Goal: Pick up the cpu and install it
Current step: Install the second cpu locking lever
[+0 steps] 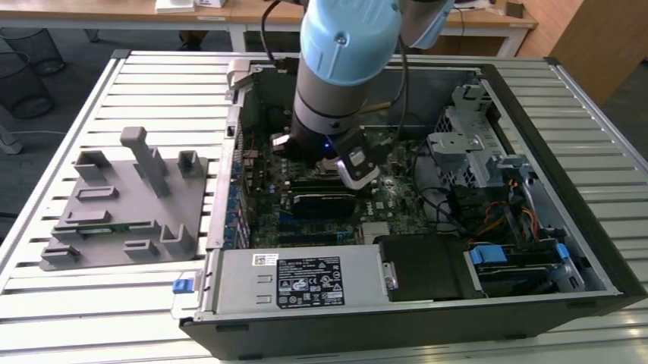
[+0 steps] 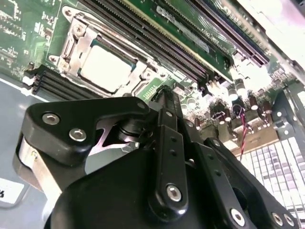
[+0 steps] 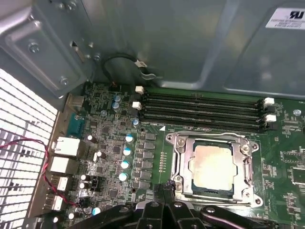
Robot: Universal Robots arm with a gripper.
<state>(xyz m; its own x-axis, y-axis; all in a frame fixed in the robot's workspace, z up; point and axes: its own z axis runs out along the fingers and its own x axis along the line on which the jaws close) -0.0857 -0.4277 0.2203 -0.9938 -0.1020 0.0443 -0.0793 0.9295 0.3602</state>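
Note:
The cpu (image 3: 212,164) lies flat in the motherboard's socket, its silver top showing inside the metal socket frame (image 3: 178,143); the second wrist view also has the cpu (image 2: 107,67) seated there. My gripper (image 3: 164,192) hovers just beside the socket, its black fingers closed together with nothing between them. In the second wrist view the gripper (image 2: 164,95) points at the board next to the socket's corner, apart from the chip. The exterior view has the gripper (image 1: 350,171) lowered inside the open computer case (image 1: 567,250), over the motherboard.
Black memory slots (image 3: 205,109) run alongside the socket. Capacitors (image 3: 125,164) and red wires (image 3: 28,143) lie nearby. A power supply (image 1: 294,280) and a drive cage (image 1: 476,152) crowd the case. A grey parts fixture (image 1: 111,205) sits on the slatted table at the exterior view's left.

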